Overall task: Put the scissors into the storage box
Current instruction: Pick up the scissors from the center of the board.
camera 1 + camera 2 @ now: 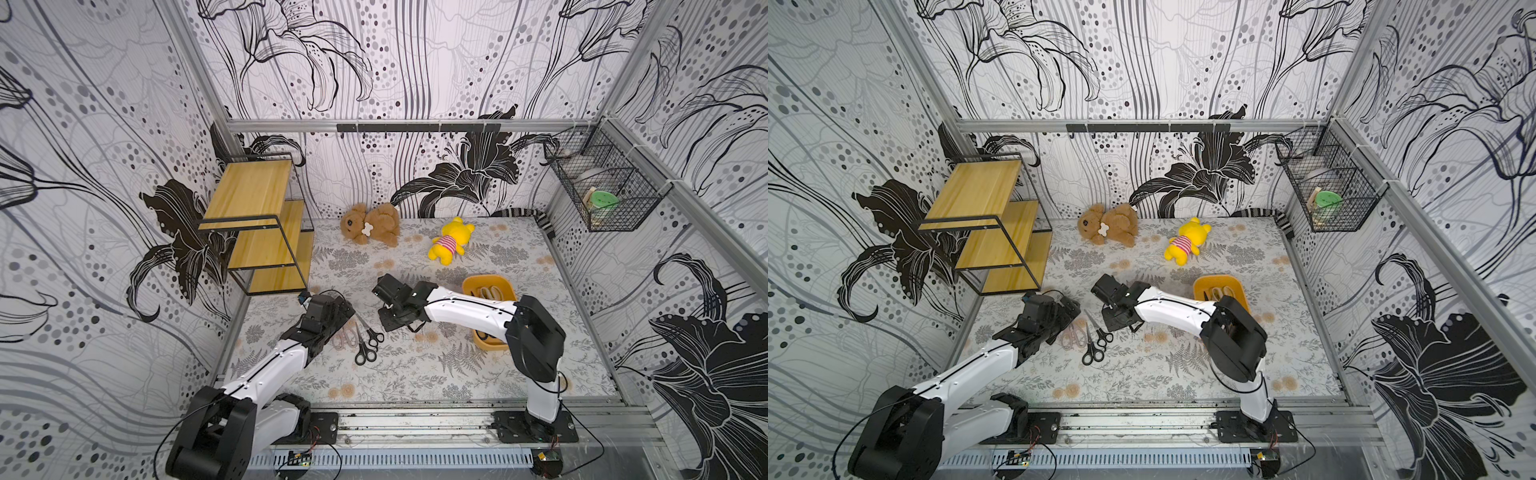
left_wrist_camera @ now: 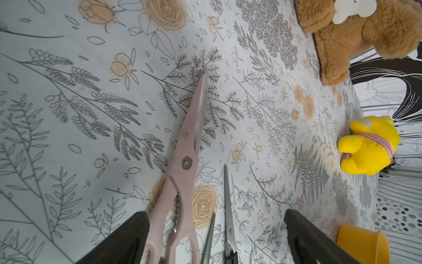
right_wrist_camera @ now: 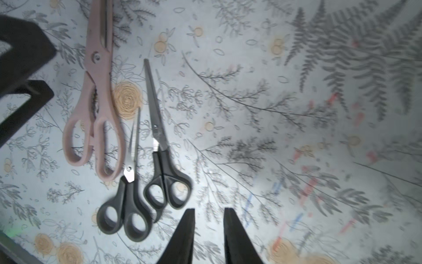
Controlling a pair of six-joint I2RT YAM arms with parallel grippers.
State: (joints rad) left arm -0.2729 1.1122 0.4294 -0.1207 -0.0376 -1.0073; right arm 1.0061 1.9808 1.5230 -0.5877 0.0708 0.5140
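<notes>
The storage box [image 1: 486, 277] sits on the table [image 1: 415, 374] toward its right side, under the right arm, which hides the box's middle. At the box's far end lie pale-handled scissors [image 1: 488, 292], and dark handles [image 1: 483, 334] show at its near end. How many pairs are inside cannot be told.

Three more pairs lie on the table well apart from the box, side by side between the two grippers. They are pink shears [image 3: 96, 102], a short black pair [image 3: 127, 194] just beside the shears' handle, and a long black pair [image 3: 159, 148] close against the short one.

The left gripper [image 2: 215, 212] is spread wide over them. The shears' handle and both black pairs' blades lie within the gap, and nothing is pinched. The right gripper [image 3: 209, 209] hangs near the black handles, its jaws a narrow gap apart and holding nothing.

A wire basket [image 1: 623, 222] on the right wall holds a round green thing [image 1: 602, 198] and some pale items too dim to name.
</notes>
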